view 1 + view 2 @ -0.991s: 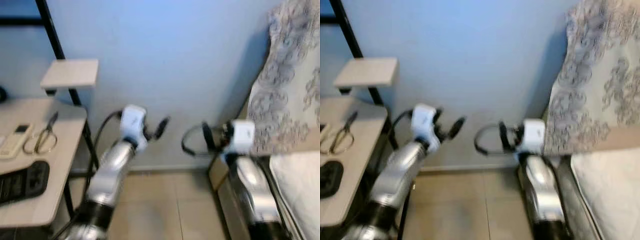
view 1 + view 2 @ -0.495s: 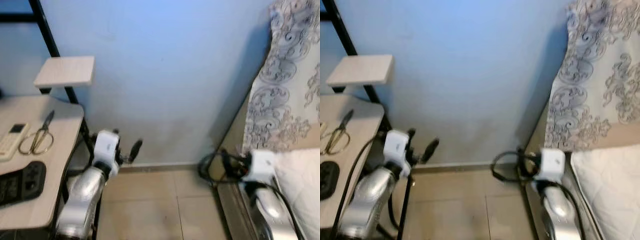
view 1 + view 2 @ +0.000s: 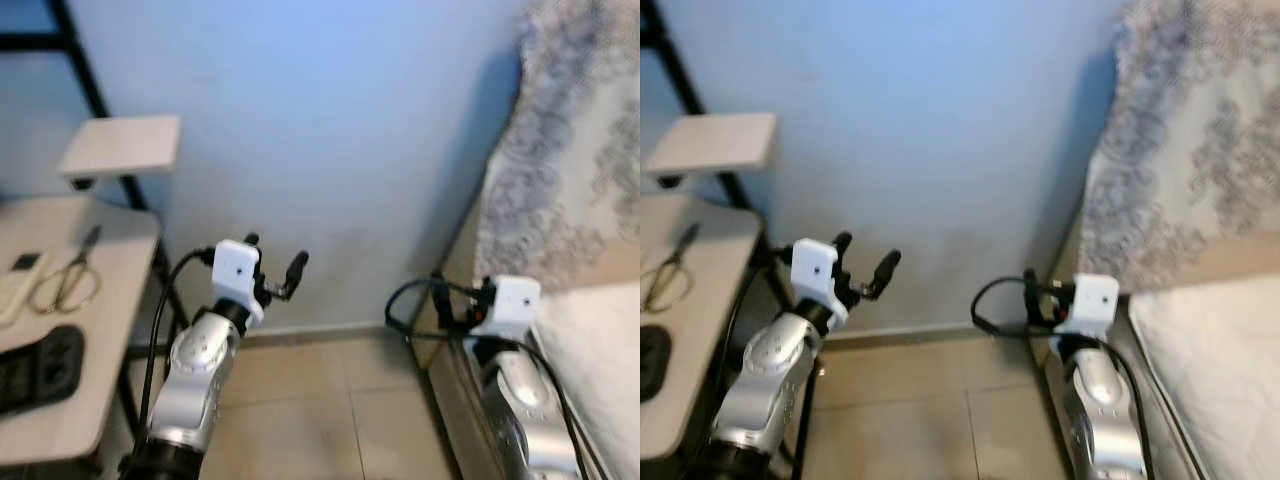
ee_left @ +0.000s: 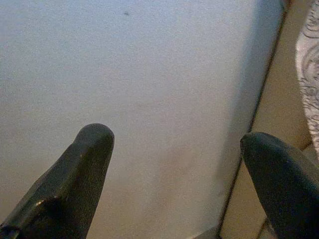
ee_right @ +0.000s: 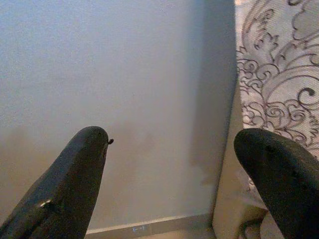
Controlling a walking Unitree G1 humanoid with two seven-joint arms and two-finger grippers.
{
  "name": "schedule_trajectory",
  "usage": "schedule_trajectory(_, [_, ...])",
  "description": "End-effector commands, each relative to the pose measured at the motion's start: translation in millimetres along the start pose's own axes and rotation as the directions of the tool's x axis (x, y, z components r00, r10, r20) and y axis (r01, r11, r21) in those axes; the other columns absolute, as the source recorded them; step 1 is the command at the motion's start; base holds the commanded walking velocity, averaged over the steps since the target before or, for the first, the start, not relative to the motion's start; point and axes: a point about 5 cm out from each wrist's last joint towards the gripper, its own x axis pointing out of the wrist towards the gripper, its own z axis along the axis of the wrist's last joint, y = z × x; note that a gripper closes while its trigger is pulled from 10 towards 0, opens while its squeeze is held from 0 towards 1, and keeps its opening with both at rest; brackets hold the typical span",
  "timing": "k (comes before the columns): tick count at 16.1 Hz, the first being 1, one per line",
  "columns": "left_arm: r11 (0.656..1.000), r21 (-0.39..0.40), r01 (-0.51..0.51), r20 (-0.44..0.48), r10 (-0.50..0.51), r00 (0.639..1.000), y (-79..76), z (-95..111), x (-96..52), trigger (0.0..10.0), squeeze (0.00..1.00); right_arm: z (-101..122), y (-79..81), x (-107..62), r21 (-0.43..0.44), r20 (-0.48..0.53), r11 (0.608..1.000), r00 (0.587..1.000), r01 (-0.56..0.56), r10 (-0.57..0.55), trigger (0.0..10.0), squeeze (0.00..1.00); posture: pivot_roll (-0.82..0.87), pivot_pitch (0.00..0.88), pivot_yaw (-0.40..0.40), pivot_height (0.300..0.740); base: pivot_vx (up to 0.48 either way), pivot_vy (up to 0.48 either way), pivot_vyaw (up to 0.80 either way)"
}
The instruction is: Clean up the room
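I face a pale blue wall (image 3: pixel 330 150) with both arms held out over a tiled floor (image 3: pixel 330 410). My left gripper (image 3: pixel 275 255) is open and holds nothing; in the left wrist view its fingers (image 4: pixel 79 169) stand wide apart against the bare wall. My right gripper (image 3: pixel 440 298) hovers beside the bed's edge, also open and holding nothing; its fingers (image 5: pixel 75 174) frame the wall and a patterned cover (image 5: pixel 279 89). On a light desk (image 3: pixel 100 400) to my left lie scissors (image 3: pixel 65 280), a white remote (image 3: pixel 15 285) and a black flat device (image 3: pixel 35 370).
A small light shelf (image 3: pixel 120 145) hangs on a black metal frame (image 3: pixel 85 70) above the desk. On my right stands a bed with a grey swirl-patterned cover (image 3: pixel 570 150) and a white mattress (image 3: pixel 610 340). A skirting strip (image 3: pixel 330 330) runs along the wall's foot.
The view has shifted and blurred, so the camera moved. Both arms dropped lower half a second ago and now stand higher again, the left gripper further right.
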Motion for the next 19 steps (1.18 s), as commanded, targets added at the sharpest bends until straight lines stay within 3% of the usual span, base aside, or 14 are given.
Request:
schedule_trajectory(1, [1.000,0.012,0.018,-0.001,-0.018,1.000,-2.3,2,4.8,10.0,0.00,-1,-2.6,1.9,-0.006,-0.016,1.000,1.000,0.004,-0.004,10.0,0.00,-0.07,0.000,0.000,0.740,0.000,0.000,-0.57])
schedule_trajectory(4, [1.000,-0.001,0.014,-0.014,-0.014,1.000,-2.4,2,7.8,10.0,0.00,2,-4.8,5.4,-0.036,-0.008,0.998,0.999,0.046,-0.046,10.0,0.00,-0.08,0.000,0.013,0.740,0.000,0.000,-0.57])
schedule_trajectory(6, [0.975,-0.130,-0.181,-0.095,0.169,0.981,24.3,-15,-10.1,10.0,0.00,8,-12.3,1.2,0.002,0.031,0.995,0.994,0.100,-0.100,10.0,0.00,-0.09,0.000,0.017,0.740,0.000,0.000,-0.62])
schedule_trajectory(9, [0.952,-0.113,-0.284,-0.136,0.268,0.954,40.5,-23,-31.3,10.0,0.00,-5,-19.9,-14.4,0.020,-0.006,0.994,0.995,0.103,-0.103,10.0,0.00,-0.08,0.000,0.014,0.740,0.000,0.000,-0.63])
schedule_trajectory(10, [0.949,-0.128,-0.290,-0.127,0.274,0.953,39.2,-20,-27.3,10.0,0.00,-11,-27.2,-17.1,0.056,-0.033,0.988,0.989,0.143,-0.142,10.0,0.00,-0.07,0.000,0.009,0.740,0.000,0.000,-0.64])
schedule_trajectory(12, [0.954,-0.138,-0.267,-0.114,0.253,0.961,33.8,-16,-16.6,10.0,0.00,-12,-28.8,-14.0,0.070,-0.040,0.985,0.987,0.159,-0.157,10.0,0.00,-0.07,0.000,0.008,0.740,0.000,0.000,-0.64])
schedule_trajectory(16, [0.998,-0.040,-0.048,-0.039,0.046,0.998,7.3,-1,-1.1,10.0,0.00,-2,-23.6,-4.8,0.040,-0.005,0.992,0.993,0.122,-0.122,10.0,0.00,-0.08,0.000,0.011,0.740,0.000,0.118,-0.64])
schedule_trajectory(19, [1.000,-0.012,0.001,-0.040,-0.002,0.999,3.2,1,6.6,10.0,0.00,1,-22.9,-2.5,0.026,0.010,0.993,0.993,0.114,-0.114,10.0,0.00,-0.08,0.000,0.017,0.740,0.000,0.320,-0.64])
